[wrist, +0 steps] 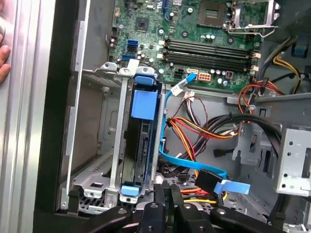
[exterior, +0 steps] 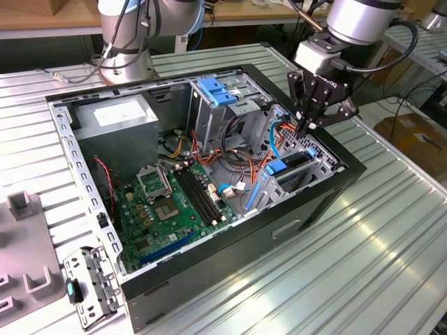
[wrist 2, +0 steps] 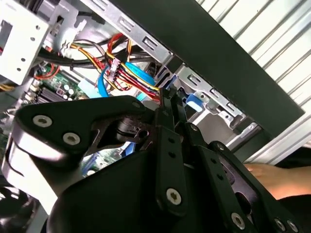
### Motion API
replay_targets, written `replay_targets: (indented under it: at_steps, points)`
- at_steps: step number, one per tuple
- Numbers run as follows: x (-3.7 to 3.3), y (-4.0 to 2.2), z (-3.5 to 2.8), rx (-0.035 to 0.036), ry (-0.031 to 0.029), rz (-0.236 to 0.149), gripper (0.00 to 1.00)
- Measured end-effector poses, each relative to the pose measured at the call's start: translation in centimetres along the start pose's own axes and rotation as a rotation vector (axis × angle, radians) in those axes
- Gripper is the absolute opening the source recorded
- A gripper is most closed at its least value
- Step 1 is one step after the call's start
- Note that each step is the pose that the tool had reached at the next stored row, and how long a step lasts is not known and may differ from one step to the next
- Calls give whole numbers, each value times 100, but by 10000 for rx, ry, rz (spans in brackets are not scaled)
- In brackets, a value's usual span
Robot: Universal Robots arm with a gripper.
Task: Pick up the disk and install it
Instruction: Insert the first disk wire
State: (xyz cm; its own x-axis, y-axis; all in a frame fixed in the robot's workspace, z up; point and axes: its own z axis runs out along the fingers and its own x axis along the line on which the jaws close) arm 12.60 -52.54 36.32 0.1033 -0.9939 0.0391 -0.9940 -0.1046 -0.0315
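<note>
Disk sits edge-up in the metal drive cage at the front corner of the open computer case, its blue carrier tabs showing at both ends in the first wrist view; in the exterior view the same blue tab marks the spot. By my reading the install is in its closing stage: the drive looks slotted in, though whether it is fully seated I cannot tell.

The claw hangs just above the cage's near end with its fingers nearly closed, most likely on something thin. Any further push would have to come straight down along the cage rails.

Around it, from big to small: the ribbed metal worktop; the motherboard; the grey power supply box; the blue latch. A bundle of red, orange and yellow wires and a blue flat cable lie just beside the cage, close to the fingers, and could snag. A person's hand rests at the worktop's edge.
</note>
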Motion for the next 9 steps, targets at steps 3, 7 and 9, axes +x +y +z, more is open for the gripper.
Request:
replay_targets:
  at_steps: [3, 7, 9]
  points:
    - [2, 1, 13, -12, 10, 305, 16]
    - [19, 83, 25, -11, 10, 320, 16]
    - [23, 97, 27, -10, 11, 318, 16]
